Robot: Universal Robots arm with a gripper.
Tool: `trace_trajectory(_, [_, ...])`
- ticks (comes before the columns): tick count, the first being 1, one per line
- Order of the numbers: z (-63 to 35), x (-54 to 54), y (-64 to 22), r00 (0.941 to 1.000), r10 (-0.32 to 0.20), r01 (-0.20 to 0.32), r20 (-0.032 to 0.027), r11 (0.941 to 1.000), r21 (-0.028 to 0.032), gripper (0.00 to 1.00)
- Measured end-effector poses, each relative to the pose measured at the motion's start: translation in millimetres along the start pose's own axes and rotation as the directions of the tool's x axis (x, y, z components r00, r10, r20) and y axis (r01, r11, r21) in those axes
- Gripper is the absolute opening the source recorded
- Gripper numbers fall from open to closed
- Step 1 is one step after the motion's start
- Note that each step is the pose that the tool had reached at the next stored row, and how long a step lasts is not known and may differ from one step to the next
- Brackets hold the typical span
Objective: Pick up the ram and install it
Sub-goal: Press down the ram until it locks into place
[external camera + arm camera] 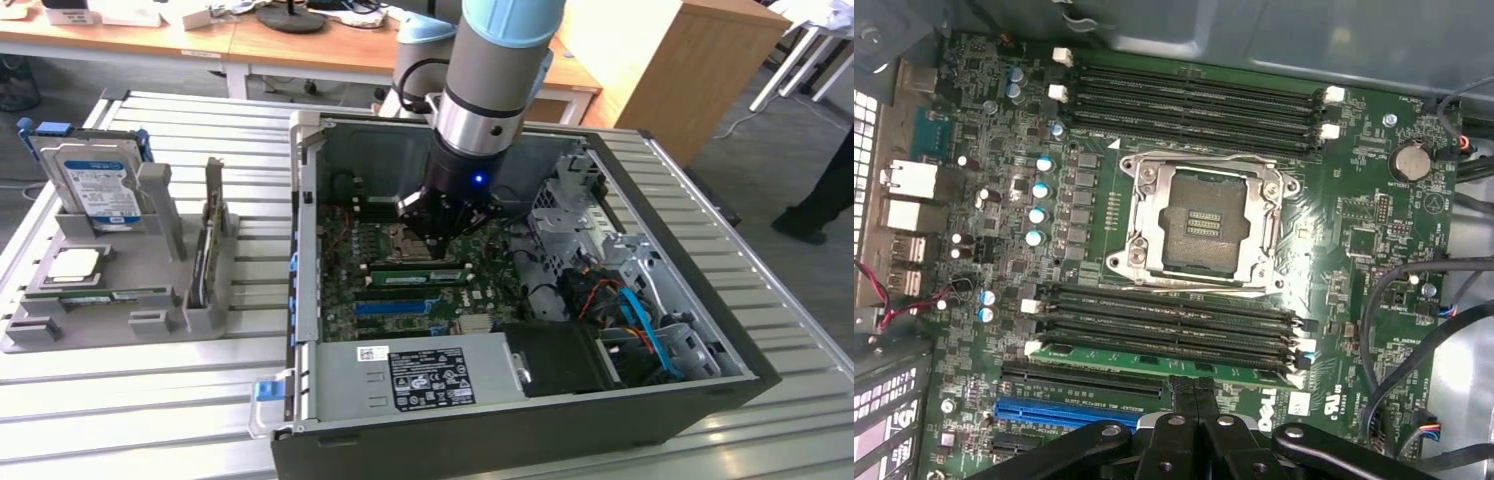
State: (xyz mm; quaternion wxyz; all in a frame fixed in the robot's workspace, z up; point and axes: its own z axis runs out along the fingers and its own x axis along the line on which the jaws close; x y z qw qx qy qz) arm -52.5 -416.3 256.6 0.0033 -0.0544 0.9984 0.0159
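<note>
Overall light: bright, even, diffuse daylight.
Glare: pale sheen on the ribbed metal table (134, 400), strongest toward the exterior view's right front corner.
Shadow: computer case (694, 330) interior darker than its surroundings; the arm shades the motherboard (400, 290).
Indicator: small blue light glowing on the wrist.
Wrist view: motherboard (1354, 230) evenly lit, soft reflection on the CPU socket (1199, 225) frame; gripper (1199, 420) near the lens dark and soft.
</note>
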Motion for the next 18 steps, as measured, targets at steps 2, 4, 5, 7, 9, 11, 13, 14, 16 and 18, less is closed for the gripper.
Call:
trace_trajectory(2, [0.0,-0.3,-0.1,1.0000,0.008,-0.008,-0.0008,1.0000,-0.0001,0.11])
trace_trajectory(4, [0.1,-0.3,0.0,0.9998,0.021,-0.021,-0.0007,0.9998,-0.0002,0.11])
trace_trajectory(5, [0.1,-0.4,0.0,0.9996,0.029,-0.029,-0.0009,0.9996,-0.0001,0.11])
trace_trajectory(7, [0.1,-0.4,0.0,0.9990,0.044,-0.044,-0.0017,0.9990,-0.0001,0.11])
trace_trajectory(9, [0.1,-0.5,0.0,0.9984,0.056,-0.056,-0.0033,0.9985,-0.0001,0.11])
trace_trajectory(11, [0.1,-0.9,-0.1,0.9982,0.060,-0.060,-0.0044,0.9982,-0.0002,0.11])
trace_trajectory(13, [0.1,-1.1,-0.1,0.9980,0.063,-0.063,-0.0047,0.9980,-0.0001,0.11])
trace_trajectory(14, [0.1,-1.1,-0.1,0.9980,0.063,-0.063,-0.0047,0.9980,-0.0002,0.11])
trace_trajectory(16, [0.1,-1.2,-0.1,0.9980,0.063,-0.063,-0.0047,0.9980,-0.0002,0.11])
trace_trajectory(18, [0.1,-1.2,-0.1,0.9980,0.063,-0.063,-0.0047,0.9980,-0.0002,0.11])
